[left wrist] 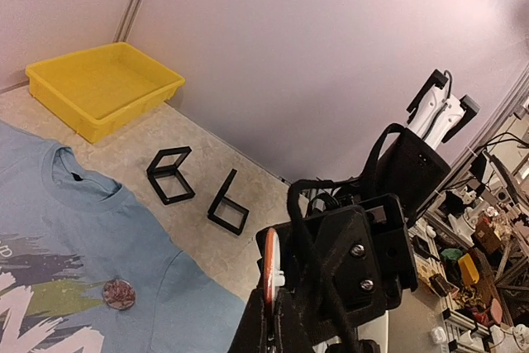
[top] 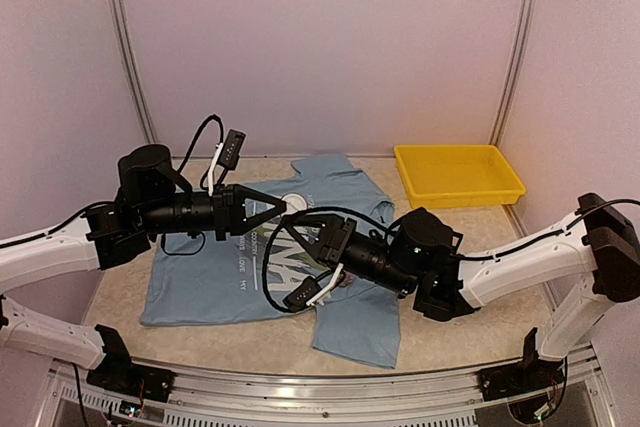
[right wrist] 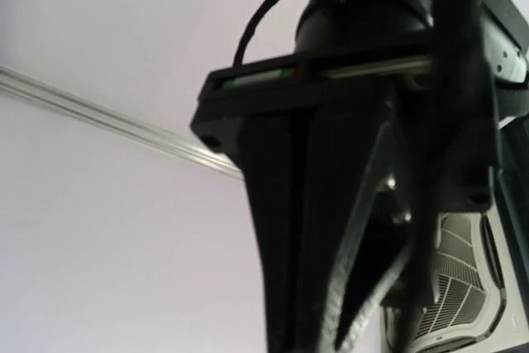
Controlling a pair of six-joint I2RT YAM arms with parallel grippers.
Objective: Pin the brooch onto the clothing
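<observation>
The clothing, a light blue T-shirt with white lettering, lies flat on the table and also shows in the left wrist view. Above its chest the two grippers meet tip to tip. My left gripper is shut on the brooch, a round disc seen edge-on with an orange-red rim and a white back; from above it is a white spot. My right gripper points at it from the right, its black housing just behind the disc. How its jaws stand is hidden.
A small reddish-brown round piece lies on the shirt's chest. A yellow tray stands at the back right. Two black frames rest on the table beyond the shirt. The right wrist view holds dark gripper parts against the wall and a pale grille at the lower right.
</observation>
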